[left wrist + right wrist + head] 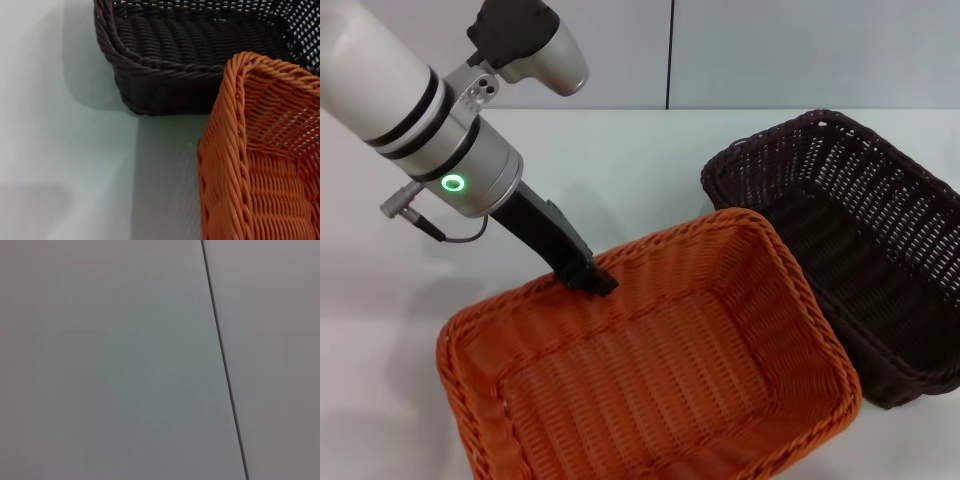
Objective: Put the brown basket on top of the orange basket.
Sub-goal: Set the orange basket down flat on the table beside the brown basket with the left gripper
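Brown basket [850,250] sits upright on the desk [620,170] to your right, touching the orange basket [650,370] beside it, not stacked. Orange basket looks tipped, far rim low. Your left claw [590,275] is on that far rim, seemingly clamping it, though its fingers are hard to make out. Right claw isn't visible.

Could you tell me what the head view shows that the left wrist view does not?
Only the head view shows the left gripper at the orange basket's far rim, and both baskets nearly whole. Both views show the bare table just outside the orange basket's corner. Both show the brown basket sitting beside the orange one, not yet stacked.
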`<state>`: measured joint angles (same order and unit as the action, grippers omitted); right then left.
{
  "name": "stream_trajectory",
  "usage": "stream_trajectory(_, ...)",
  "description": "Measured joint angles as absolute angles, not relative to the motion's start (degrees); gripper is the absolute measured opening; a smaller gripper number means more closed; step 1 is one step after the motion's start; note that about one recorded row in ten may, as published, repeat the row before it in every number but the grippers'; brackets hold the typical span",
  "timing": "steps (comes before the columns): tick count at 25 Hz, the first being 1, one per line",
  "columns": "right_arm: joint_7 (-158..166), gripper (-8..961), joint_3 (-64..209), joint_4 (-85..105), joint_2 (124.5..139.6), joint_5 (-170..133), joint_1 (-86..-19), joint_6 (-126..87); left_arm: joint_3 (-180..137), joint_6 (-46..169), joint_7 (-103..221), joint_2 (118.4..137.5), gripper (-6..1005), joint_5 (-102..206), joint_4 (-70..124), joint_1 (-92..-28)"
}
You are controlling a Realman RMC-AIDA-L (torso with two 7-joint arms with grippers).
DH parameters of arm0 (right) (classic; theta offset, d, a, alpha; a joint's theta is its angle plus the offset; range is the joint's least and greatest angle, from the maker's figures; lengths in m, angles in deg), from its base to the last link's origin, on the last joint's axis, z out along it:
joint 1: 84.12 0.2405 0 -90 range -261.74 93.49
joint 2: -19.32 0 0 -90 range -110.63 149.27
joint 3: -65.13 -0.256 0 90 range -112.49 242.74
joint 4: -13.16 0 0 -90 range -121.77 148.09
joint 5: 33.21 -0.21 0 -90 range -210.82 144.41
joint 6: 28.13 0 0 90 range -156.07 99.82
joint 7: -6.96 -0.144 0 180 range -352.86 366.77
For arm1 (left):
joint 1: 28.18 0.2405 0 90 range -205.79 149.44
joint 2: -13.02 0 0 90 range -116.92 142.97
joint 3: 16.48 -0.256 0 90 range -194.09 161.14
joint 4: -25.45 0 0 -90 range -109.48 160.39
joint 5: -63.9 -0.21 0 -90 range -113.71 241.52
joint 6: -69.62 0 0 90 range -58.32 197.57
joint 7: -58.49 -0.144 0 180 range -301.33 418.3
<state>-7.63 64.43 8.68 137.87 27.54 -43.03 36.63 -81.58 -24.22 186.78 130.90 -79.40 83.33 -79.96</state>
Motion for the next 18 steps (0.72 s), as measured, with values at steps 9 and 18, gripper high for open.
stream_trajectory(9, -7.6, 634, 64.4, 8.6, 137.89, 27.3, -43.1, 35.6, -81.8, -23.2, 184.2, 130.9, 165, -80.6, 83.0, -82.6)
stream_trajectory(18, -7.6, 634, 64.3, 8.5, 137.88, 27.3, -43.2, 35.3, -81.8, -22.2, 183.7, 130.97, 187, -81.4, 83.7, -84.0)
